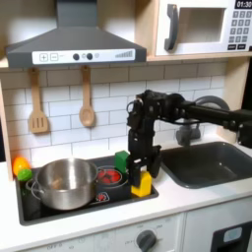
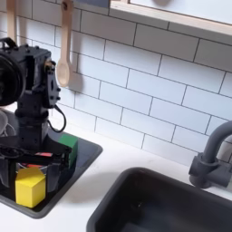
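Both exterior views put the yellow block (image 2: pixel 31 188) straight below the gripper (image 2: pixel 33 161), at six o'clock, standing on the stove's (image 1: pixel 59 212) front right corner, with the jaws spread open around it.

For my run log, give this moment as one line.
gripper: over yellow block, grip unclear | block: on stove front right corner | pot: left burner | green block: behind | sink: right
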